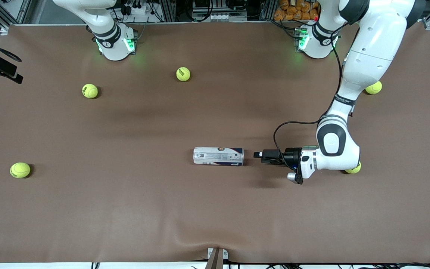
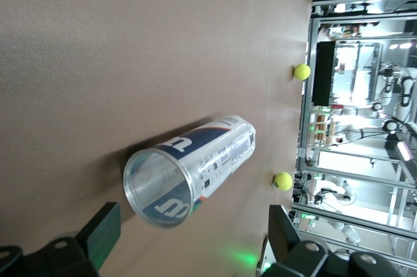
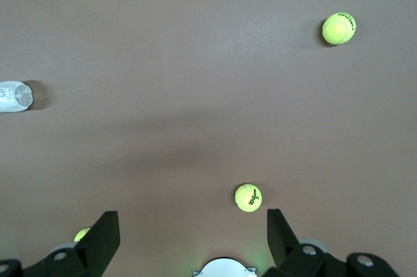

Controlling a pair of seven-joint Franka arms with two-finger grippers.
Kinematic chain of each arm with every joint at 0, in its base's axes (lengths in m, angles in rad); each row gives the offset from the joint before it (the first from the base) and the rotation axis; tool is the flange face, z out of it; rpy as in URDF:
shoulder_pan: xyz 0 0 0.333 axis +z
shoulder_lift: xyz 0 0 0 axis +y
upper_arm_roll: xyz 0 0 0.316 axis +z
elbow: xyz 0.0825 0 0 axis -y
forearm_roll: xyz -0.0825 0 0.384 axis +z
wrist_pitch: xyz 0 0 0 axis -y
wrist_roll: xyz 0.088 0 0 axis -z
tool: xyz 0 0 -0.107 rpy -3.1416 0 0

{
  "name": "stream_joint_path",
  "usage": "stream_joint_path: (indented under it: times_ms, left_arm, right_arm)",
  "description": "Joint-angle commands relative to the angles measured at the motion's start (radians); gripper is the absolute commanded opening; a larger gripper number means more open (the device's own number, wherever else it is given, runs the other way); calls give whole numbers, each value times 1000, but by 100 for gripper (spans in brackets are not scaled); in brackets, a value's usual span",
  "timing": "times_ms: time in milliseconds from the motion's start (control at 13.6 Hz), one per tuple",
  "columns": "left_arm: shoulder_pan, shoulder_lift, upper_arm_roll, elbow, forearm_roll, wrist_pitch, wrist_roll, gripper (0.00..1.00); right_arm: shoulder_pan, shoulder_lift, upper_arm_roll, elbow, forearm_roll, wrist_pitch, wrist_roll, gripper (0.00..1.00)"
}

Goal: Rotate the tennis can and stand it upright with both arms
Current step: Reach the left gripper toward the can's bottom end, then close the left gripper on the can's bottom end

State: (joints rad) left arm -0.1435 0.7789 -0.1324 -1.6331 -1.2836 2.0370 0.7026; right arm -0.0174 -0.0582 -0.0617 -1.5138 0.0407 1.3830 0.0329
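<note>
The tennis can [image 1: 218, 156] lies on its side in the middle of the brown table, white and navy label showing. My left gripper [image 1: 258, 155] hangs low and level beside the can's end that points toward the left arm's end of the table, a short gap away, open and holding nothing. In the left wrist view the can [image 2: 195, 166] shows its clear round end between and ahead of the open left gripper [image 2: 193, 238]. My right gripper [image 3: 192, 238] is open and empty high over the table; the can [image 3: 14, 96] shows small at the frame's edge. The right arm waits.
Yellow-green tennis balls lie scattered: one [image 1: 183, 74] and another [image 1: 90, 90] near the right arm's base [image 1: 114, 41], one [image 1: 20, 170] toward the right arm's end, one [image 1: 374, 87] and one [image 1: 354, 169] partly hidden by the left arm. A fold bulges the cloth at the front edge [image 1: 215, 243].
</note>
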Motion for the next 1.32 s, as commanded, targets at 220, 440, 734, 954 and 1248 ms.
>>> stream_joint_path:
  times_ms: [220,440,734,954,1248]
  left_arm:
    - [-88,43,2,2,-158,66,51,100]
    - [-96,45,2,-2,-168,68,51,100]
    - [-111,46,2,-1,-172,72,51,91]
    - [-114,46,2,2,-172,80,49,87]
    - [-117,68,2,6,-171,80,57,50]
  right_arm:
    - [5,-5,2,-5,-13,5,-8,100]
    - [7,-3,2,-5,-13,5,-8,100]
    - [16,-3,2,-6,-13,5,-7,100]
    - [16,-3,2,-6,-15,5,-7,100]
    - [16,-2,2,-6,-13,5,-7,100]
